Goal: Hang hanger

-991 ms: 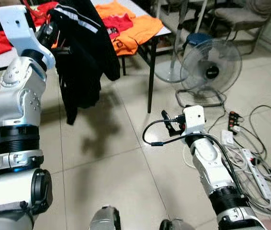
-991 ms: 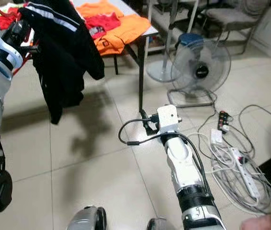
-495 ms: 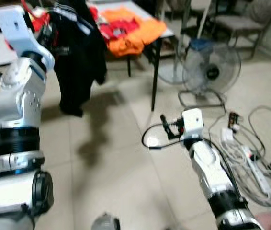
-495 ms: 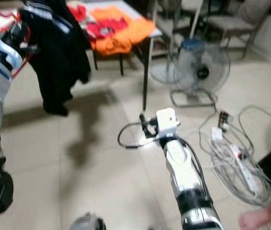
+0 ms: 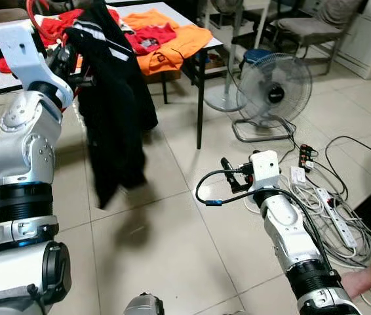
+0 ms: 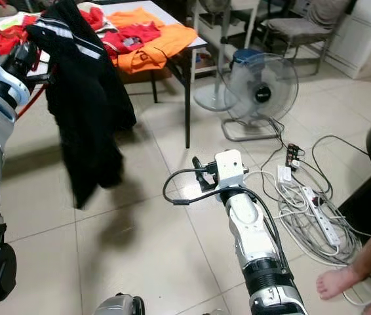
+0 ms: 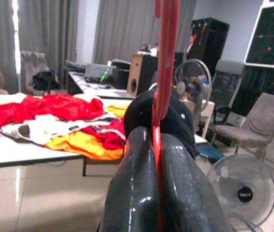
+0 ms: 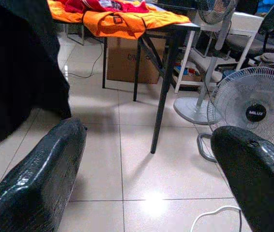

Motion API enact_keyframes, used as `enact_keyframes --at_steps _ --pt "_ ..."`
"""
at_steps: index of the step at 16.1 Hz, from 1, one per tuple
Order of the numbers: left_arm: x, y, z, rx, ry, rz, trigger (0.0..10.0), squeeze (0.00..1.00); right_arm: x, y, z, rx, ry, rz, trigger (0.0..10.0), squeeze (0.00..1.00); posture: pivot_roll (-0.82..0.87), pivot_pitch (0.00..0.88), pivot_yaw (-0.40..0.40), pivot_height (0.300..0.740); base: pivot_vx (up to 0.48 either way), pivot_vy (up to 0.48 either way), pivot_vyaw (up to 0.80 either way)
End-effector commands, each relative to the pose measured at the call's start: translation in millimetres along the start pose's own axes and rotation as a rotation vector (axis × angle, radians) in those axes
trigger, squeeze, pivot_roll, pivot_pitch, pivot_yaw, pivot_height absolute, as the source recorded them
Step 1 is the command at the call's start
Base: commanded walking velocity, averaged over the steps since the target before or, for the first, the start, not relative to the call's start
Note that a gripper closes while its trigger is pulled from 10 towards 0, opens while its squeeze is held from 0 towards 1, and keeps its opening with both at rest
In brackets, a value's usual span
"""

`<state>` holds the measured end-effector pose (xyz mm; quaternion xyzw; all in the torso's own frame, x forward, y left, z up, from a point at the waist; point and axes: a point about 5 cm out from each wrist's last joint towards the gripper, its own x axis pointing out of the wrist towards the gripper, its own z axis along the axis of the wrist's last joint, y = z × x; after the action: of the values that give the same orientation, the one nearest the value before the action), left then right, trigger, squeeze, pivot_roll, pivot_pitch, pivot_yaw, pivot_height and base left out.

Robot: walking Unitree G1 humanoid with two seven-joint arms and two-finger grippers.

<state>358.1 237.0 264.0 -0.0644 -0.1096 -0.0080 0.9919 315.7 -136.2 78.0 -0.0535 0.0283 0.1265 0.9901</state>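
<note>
My left gripper (image 5: 66,58) is raised at the upper left, shut on a red hanger (image 7: 164,58). The hanger's red wire (image 5: 39,18) curves up above the gripper. A black jacket with white stripes (image 5: 115,111) hangs from the hanger, and its hem ends above the floor tiles. In the left wrist view both black fingers (image 7: 132,193) press together on the red wire. My right gripper (image 5: 229,172) is held low over the floor at centre right, open, with nothing between its fingers (image 8: 35,183).
A white table (image 5: 184,20) with orange and red clothes (image 5: 172,41) stands behind the jacket. A floor fan (image 5: 272,88), chairs (image 5: 303,29) and a tangle of cables with power strips (image 5: 333,216) lie to the right. A person's bare foot (image 6: 343,279) is at the lower right.
The camera has shifted and the blur is gone. The jacket has swung on the hanger and now hangs lower in view. A person's foot has come in at the right.
</note>
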Motion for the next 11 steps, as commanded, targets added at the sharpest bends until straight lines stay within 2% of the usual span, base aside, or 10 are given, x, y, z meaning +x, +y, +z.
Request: enact_keyframes --at_steps 1,2,4,7,8,11 --pt "-1.5 -4.2 7 0.037 -0.041 -0.033 10.0 0.00 4.9 1.6 6 0.010 -0.005 0.010 10.0 0.00 0.02 0.035 0.029 0.740 0.000 0.000 0.00" --pt "-2.6 -6.1 3 0.046 -0.031 -0.042 10.0 0.00 5.7 1.8 7 0.014 -0.008 0.011 10.0 0.00 0.02 0.035 0.030 0.740 0.000 0.000 0.00" --pt "-9.2 -21.3 -17 -0.009 0.011 -0.129 10.0 0.00 8.4 -1.2 12 0.019 -0.017 0.009 10.0 0.00 0.02 0.033 0.030 0.740 0.000 0.000 0.00" --pt "-14.5 -29.1 -33 -0.037 0.051 -0.154 10.0 0.00 10.3 -4.4 15 0.028 -0.022 0.010 10.0 0.00 0.01 0.033 0.030 0.740 0.000 0.000 0.00" --pt "-17.1 -32.8 -37 -0.050 0.056 -0.163 10.0 0.00 14.5 -3.8 22 0.053 -0.036 0.010 10.0 0.00 0.01 0.036 0.031 0.740 0.000 0.000 0.00" --pt "-22.2 -43.9 -44 -0.051 0.065 -0.192 10.0 0.00 28.5 3.4 43 0.229 -0.063 0.007 10.0 0.00 0.01 0.041 0.029 0.740 0.000 0.000 0.00"
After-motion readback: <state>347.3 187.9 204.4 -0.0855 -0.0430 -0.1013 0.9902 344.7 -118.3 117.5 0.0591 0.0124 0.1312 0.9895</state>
